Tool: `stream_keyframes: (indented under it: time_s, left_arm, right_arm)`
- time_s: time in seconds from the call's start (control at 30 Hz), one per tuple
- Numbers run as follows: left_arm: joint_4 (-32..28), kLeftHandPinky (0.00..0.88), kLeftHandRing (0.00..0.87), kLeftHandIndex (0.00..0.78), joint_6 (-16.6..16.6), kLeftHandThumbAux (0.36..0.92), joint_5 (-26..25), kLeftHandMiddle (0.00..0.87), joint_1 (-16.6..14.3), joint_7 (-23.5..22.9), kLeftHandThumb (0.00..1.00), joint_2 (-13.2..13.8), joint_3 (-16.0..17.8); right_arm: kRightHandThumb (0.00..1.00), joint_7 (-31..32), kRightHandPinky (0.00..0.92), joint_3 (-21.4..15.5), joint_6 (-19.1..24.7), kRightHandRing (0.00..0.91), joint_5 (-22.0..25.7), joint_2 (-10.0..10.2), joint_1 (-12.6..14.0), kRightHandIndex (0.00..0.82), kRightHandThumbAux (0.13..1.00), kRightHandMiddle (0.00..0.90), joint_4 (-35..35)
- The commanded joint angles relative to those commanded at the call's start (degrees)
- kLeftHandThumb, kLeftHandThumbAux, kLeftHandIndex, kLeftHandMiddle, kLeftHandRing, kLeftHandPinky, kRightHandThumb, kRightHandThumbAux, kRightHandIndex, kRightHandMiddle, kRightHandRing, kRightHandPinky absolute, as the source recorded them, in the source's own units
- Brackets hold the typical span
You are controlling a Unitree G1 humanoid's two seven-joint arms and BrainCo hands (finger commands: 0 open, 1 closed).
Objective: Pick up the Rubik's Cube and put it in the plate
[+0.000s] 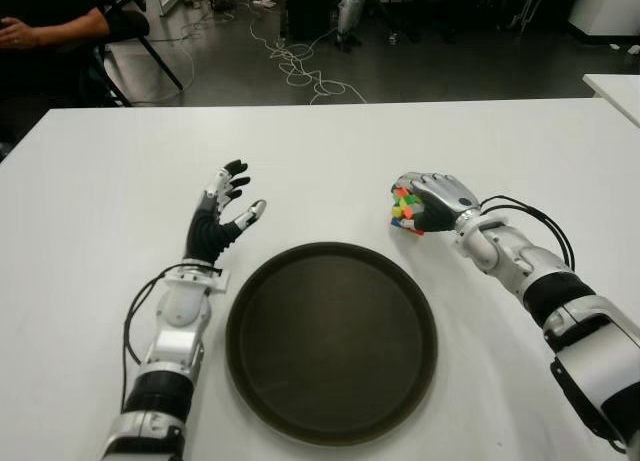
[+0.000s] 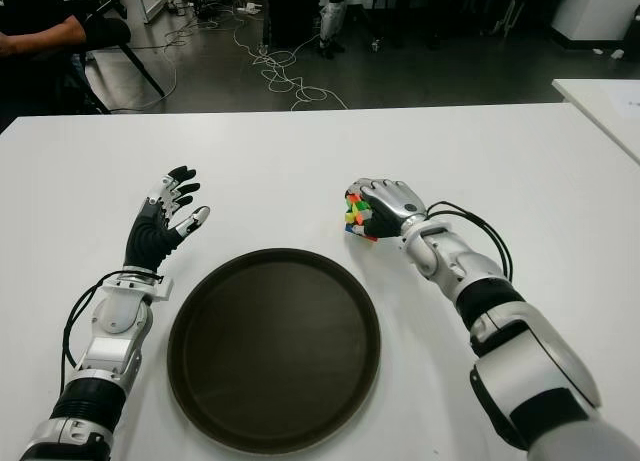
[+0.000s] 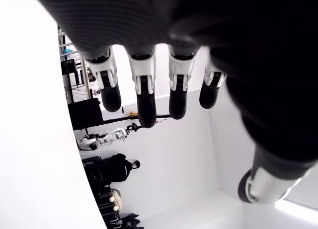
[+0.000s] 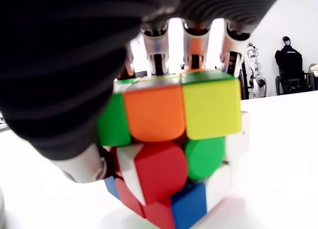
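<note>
The Rubik's Cube (image 1: pixel 405 209) sits on the white table (image 1: pixel 330 151), just beyond the right rim of the round dark plate (image 1: pixel 331 341). My right hand (image 1: pixel 432 203) covers the cube from above and from the right, fingers curled over its top. In the right wrist view the cube (image 4: pixel 174 149) fills the frame, its orange, yellow, red and green stickers toward the camera, with my fingers (image 4: pixel 159 57) wrapped over its far edge. My left hand (image 1: pixel 225 213) stands left of the plate with its fingers (image 3: pixel 144 95) spread and nothing in it.
The plate lies at the table's near centre between my two arms. A person's arm (image 1: pixel 50 26) shows at the far left beyond the table. Cables (image 1: pixel 300 66) trail across the floor behind. Another white table corner (image 1: pixel 615 91) appears at the right edge.
</note>
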Motion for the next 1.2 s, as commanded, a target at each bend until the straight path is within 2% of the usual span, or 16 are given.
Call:
stream_keyframes:
  time_s: [0.43,0.63,0.97,1.2]
  left_arm:
    - [0.39,0.135,0.140,0.080,-0.20,0.630,-0.48,0.145,-0.06,-0.01,0.033,-0.09,-0.10]
    - [0.39,0.133,0.137,0.080,-0.05,0.631,-0.49,0.144,-0.11,-0.12,0.047,-0.04,-0.16]
    - [1.13,0.132,0.129,0.076,-0.53,0.634,-0.43,0.140,-0.46,-0.02,0.036,-0.05,-0.21]
    - [1.08,0.140,0.139,0.083,-0.35,0.626,0.03,0.145,-0.61,0.64,0.030,-0.10,-0.31]
  right_arm:
    - [0.694,-1.07,0.520,0.07,-0.72,0.512,-0.09,0.02,-0.35,0.413,0.737,0.482,0.82]
    - [0.693,-1.20,0.514,0.03,-1.07,0.509,-0.38,-0.88,-0.28,0.413,0.738,0.479,-1.56]
    - [0.691,-0.24,0.495,-2.52,0.02,0.489,0.50,-4.29,4.67,0.413,0.738,0.467,-16.18]
    - [0.692,-0.71,0.492,-4.90,-0.53,0.492,0.98,-4.74,7.74,0.413,0.737,0.483,-22.29]
